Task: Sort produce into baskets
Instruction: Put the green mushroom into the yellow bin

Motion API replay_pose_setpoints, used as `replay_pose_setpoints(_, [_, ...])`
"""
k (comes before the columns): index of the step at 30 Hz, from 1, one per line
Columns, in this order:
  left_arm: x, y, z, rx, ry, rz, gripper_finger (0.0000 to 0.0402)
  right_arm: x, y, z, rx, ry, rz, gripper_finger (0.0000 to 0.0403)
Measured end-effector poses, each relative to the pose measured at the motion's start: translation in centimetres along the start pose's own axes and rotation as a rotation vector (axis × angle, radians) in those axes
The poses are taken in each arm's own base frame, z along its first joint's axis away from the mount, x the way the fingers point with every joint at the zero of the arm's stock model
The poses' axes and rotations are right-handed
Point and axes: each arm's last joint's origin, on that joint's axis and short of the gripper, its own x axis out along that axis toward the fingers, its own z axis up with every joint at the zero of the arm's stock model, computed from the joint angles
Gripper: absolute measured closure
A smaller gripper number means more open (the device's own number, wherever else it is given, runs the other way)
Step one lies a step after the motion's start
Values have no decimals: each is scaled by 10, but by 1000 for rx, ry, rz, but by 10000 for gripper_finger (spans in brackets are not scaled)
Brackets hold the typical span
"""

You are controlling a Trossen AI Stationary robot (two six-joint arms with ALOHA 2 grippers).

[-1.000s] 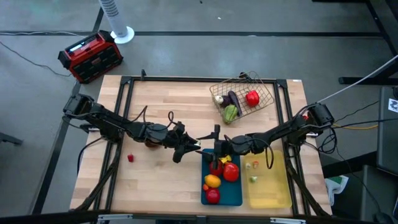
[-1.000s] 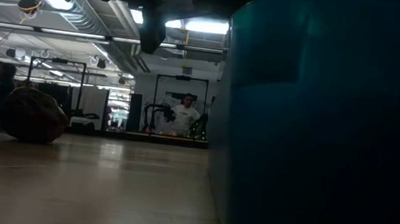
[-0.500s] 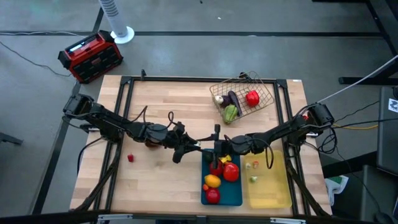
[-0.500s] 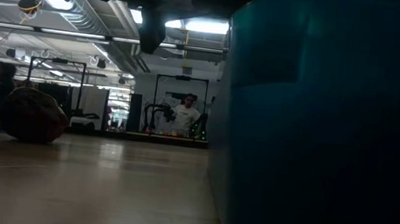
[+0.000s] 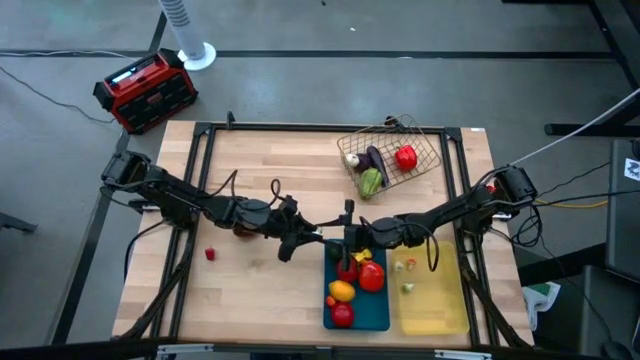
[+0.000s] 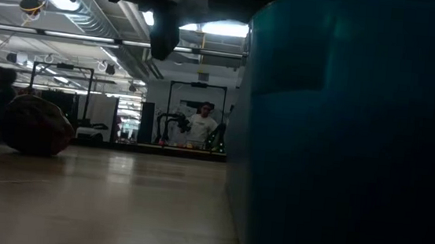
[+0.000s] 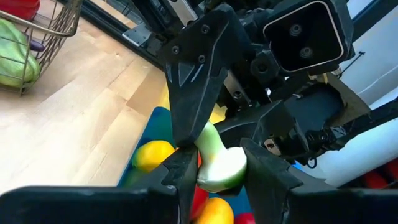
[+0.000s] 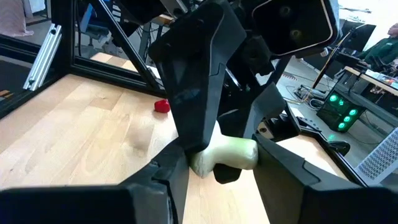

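Over the far left corner of the blue tray point(image 5: 378, 312), my left gripper point(image 5: 318, 238) and my right gripper point(image 5: 346, 240) meet tip to tip. Both are shut on one pale green-and-white vegetable point(image 7: 219, 163), which also shows in the right wrist view point(image 8: 225, 154). In the blue tray lie a red pepper point(image 5: 371, 275), a yellow fruit point(image 5: 342, 291) and a red fruit point(image 5: 342, 315). The wire basket point(image 5: 428, 148) holds a red pepper point(image 5: 405, 157), a green piece point(image 5: 371, 182) and a purple one point(image 5: 375, 160). A small red fruit point(image 5: 210, 254) lies on the table at the left. My left gripper pinches the vegetable's thick pale green end point(image 7: 229, 172) between its two fingers. The fingers come in about level from the table's left. The vegetable is lifted clear, above the blue tray. My right gripper pinches the same vegetable between its two fingers, at the pale part point(image 8: 205, 160). It comes in about level from the table's right, opposite the left gripper. The left gripper's fingers point(image 8: 199, 93) stand close over the place of contact and hide part of it.
The pale yellow tray point(image 5: 438, 305) sits right of the blue one and holds a few small bits. A dark round thing point(image 6: 35, 126) lies on the table under the left arm. A red-and-black box point(image 5: 145, 90) stands on the floor beyond the far left corner.
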Motion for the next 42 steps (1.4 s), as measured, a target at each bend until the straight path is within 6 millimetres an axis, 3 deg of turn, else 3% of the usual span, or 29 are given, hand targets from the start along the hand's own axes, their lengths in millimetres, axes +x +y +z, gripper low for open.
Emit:
replay_pose_setpoints(30, [1,9,5,13,2,34,285,0,0,-2,-8,19,0,248])
replay_pose_setpoints(42, [2,12,6,3,-1,44,161,-2,-1,1,-26,12,-9,248])
